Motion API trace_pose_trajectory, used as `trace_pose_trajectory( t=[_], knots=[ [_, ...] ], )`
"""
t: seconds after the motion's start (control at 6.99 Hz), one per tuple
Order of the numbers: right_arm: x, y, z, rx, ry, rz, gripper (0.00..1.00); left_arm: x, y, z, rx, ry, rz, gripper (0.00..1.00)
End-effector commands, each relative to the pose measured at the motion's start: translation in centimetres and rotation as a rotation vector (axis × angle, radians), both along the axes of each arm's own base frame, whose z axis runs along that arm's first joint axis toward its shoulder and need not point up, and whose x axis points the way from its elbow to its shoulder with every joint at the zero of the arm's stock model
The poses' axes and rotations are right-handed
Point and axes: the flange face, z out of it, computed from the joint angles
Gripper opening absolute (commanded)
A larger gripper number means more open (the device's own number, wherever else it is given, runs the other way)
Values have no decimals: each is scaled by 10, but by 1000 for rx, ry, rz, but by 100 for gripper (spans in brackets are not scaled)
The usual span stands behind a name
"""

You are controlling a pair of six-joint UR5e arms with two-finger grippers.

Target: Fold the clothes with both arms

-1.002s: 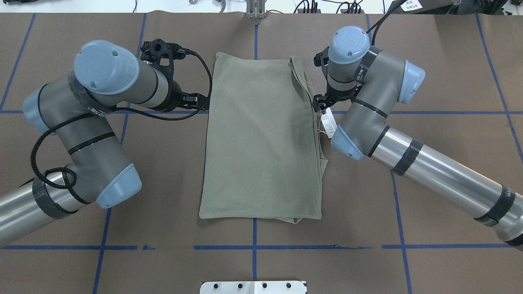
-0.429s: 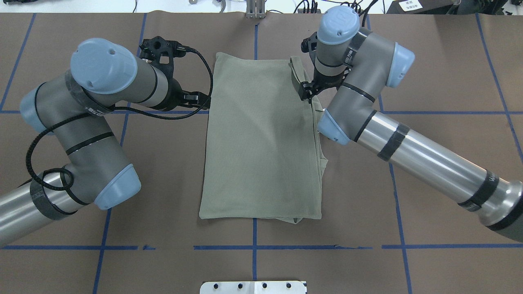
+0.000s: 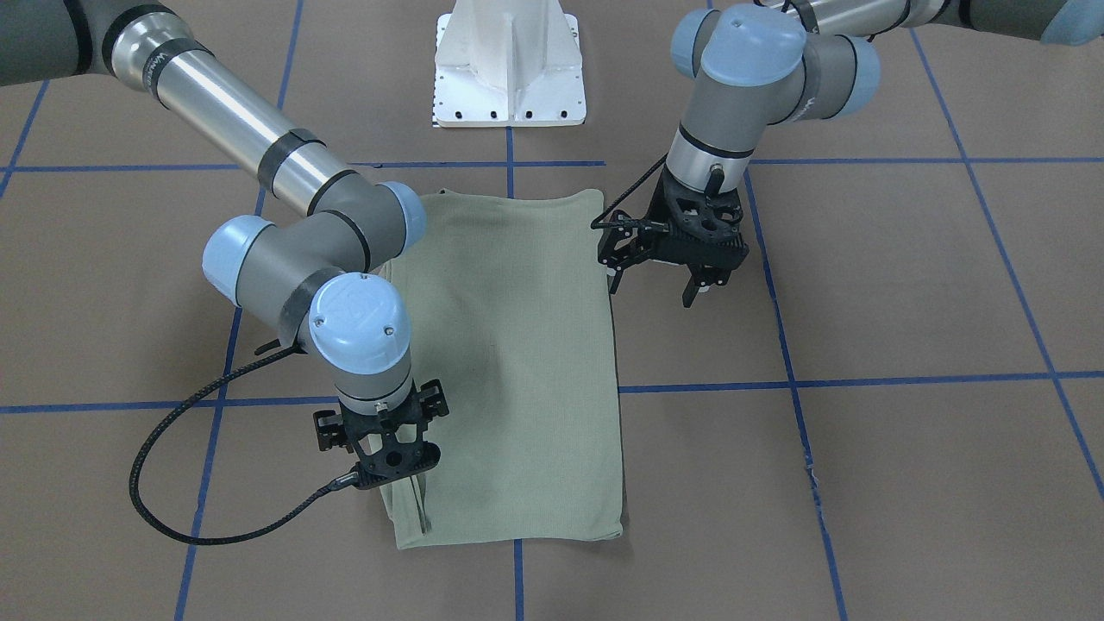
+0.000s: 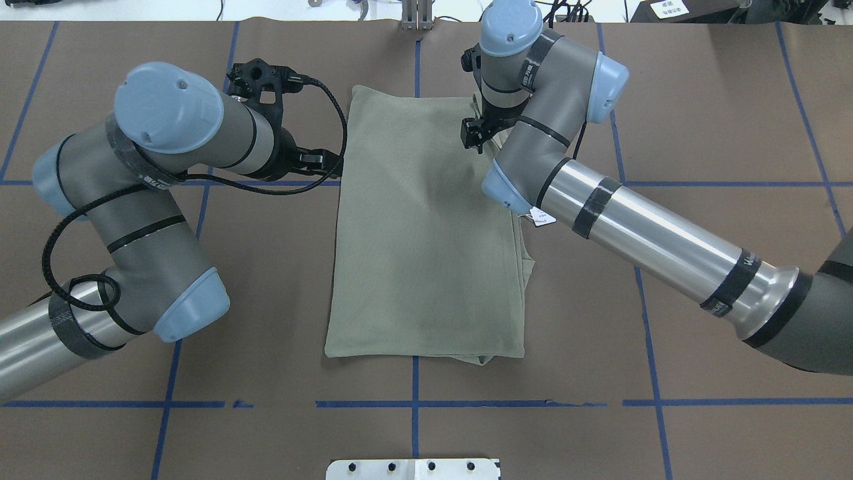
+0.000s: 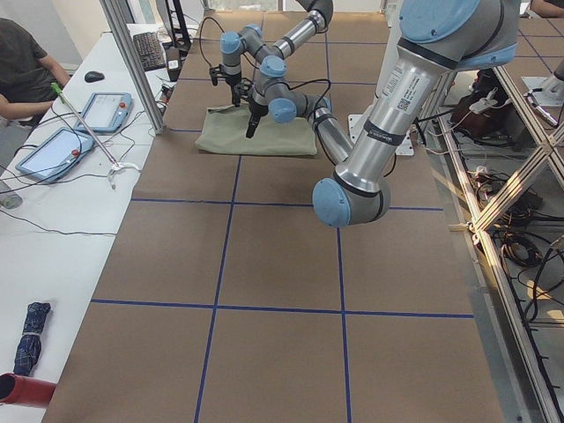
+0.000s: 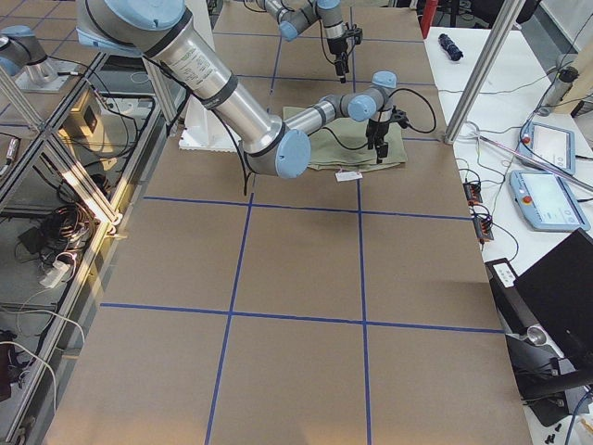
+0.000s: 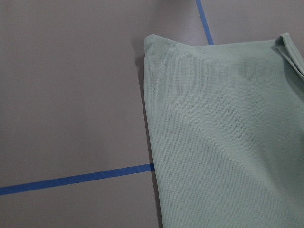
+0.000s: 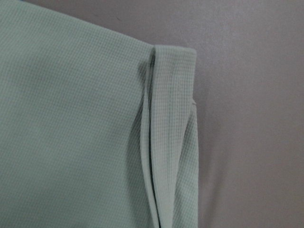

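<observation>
The sage-green shirt point(image 4: 426, 233) lies folded into a long rectangle in the middle of the table; it also shows in the front view point(image 3: 517, 362). Its white hang tag point(image 4: 541, 217) pokes out at the right edge, partly under my right arm. My right gripper point(image 4: 472, 135) hovers over the shirt's far right corner, looks open and holds nothing; it also shows in the front view point(image 3: 392, 466). The right wrist view shows the layered fold edge point(image 8: 161, 142). My left gripper point(image 3: 703, 289) is open and empty above the bare table beside the shirt's left edge.
The white pedestal base point(image 3: 509, 78) stands at the robot's side of the table. Blue tape lines point(image 4: 413, 404) cross the brown table cover. A side desk with tablets point(image 5: 106, 110) and a seated person point(image 5: 22, 70) lie beyond the table's far edge.
My right arm has swung toward the far edge and inward, from beside the hang tag to the shirt's far right corner. The left arm has barely moved. The shirt has not shifted.
</observation>
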Motion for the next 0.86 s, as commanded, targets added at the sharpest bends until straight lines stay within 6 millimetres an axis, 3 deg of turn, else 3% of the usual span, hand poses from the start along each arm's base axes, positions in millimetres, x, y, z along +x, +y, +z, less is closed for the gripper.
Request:
trace_pose_trajectory(
  t=[0.0, 0.57, 0.72],
  knots=[
    [-14, -14, 13, 16, 9, 8, 100, 0, -1, -1, 0, 0, -1, 100],
    [-12, -18, 25, 8, 22, 15, 100, 0, -1, 1, -3, -5, -2, 100],
    [0, -25, 32, 22, 32, 2, 100, 0, -1, 0, -2, -4, -2, 100]
  ],
)
